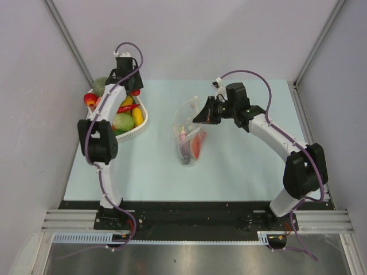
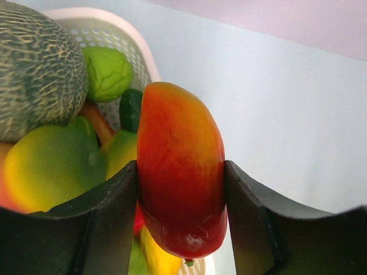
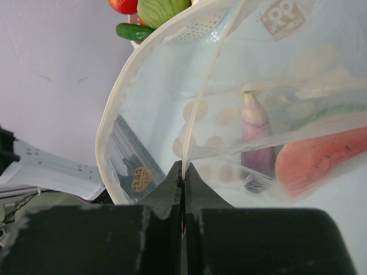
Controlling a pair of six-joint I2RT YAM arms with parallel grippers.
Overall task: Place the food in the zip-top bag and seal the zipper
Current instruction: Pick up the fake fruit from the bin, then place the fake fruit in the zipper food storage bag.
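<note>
- Over the white basket (image 1: 144,118), the left gripper (image 2: 180,197) is clamping a red-orange mango (image 2: 179,143).
- At mid-table, the right gripper (image 3: 183,171) is pinching the rim of the zip-top bag (image 3: 155,103), jaws closed.
- A watermelon slice (image 3: 324,160) and a purple eggplant (image 3: 256,134) are lying inside it.

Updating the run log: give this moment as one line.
left gripper: clamped on red-orange fruit at basket | right gripper: shut on zip-top bag edge | contents: watermelon slice inside
</note>
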